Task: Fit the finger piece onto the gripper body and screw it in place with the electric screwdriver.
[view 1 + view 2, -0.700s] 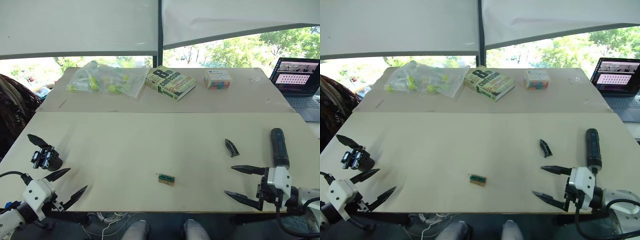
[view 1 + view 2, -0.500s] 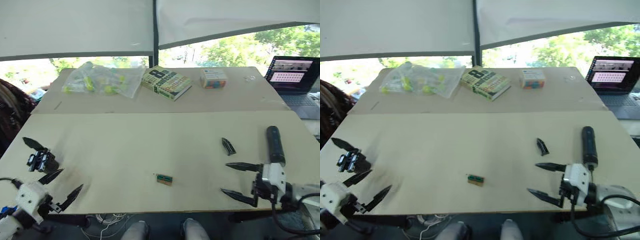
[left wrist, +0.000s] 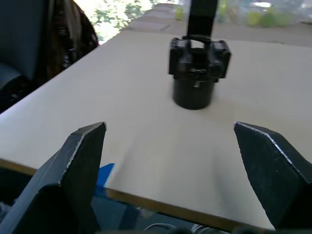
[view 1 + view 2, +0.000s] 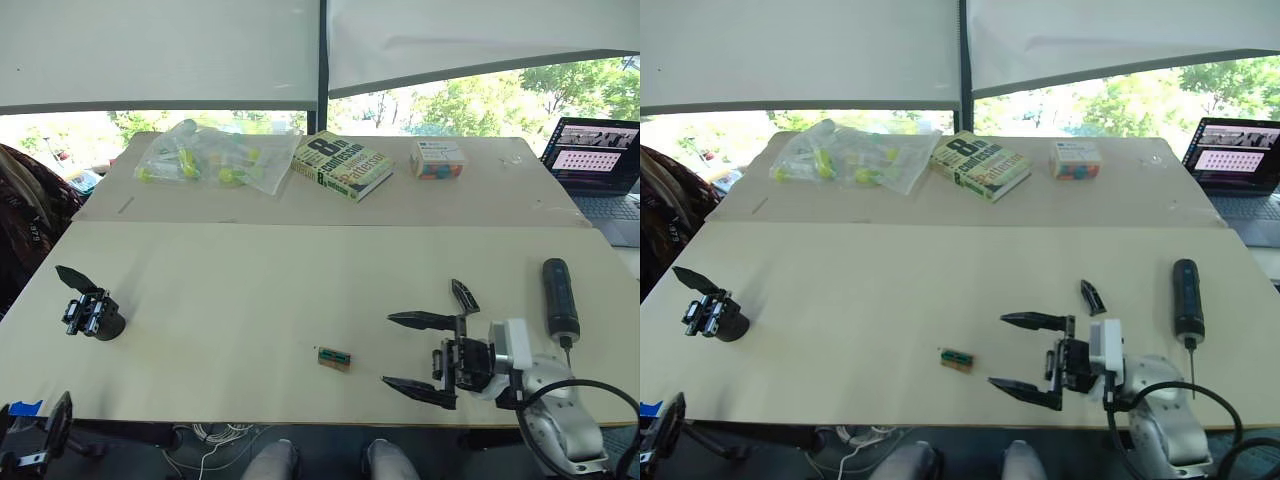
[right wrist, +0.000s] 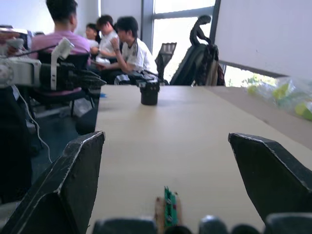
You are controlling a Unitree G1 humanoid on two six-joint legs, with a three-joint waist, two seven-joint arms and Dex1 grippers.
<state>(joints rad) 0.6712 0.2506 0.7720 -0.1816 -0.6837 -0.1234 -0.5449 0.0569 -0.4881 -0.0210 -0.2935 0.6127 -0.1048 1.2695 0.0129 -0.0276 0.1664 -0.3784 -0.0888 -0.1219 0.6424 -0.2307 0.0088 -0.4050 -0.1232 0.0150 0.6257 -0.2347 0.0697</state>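
The gripper body [image 4: 92, 313], a small black block with one black finger sticking up, stands near the table's left edge. In the left wrist view it [image 3: 198, 68] is straight ahead of my open left gripper [image 3: 168, 127], which hangs empty off the front edge. The finger piece [image 4: 464, 296] lies on the table's right side, with the electric screwdriver [image 4: 559, 297] further right, bit toward me. My right gripper [image 4: 388, 349] is open and empty, pointing left, its fingers just in front of the finger piece.
A tan-and-green block [image 4: 333, 358] lies left of my right gripper's tips. On the far table are a plastic bag [image 4: 205, 158], a book [image 4: 340, 165] and a small box [image 4: 437, 159], with a laptop [image 4: 600, 160] off to its right. A jacket hangs on a chair at the left edge.
My right gripper has swung left from beside the screwdriver toward the table's middle. My left gripper has dropped back off the front edge, away from the gripper body.
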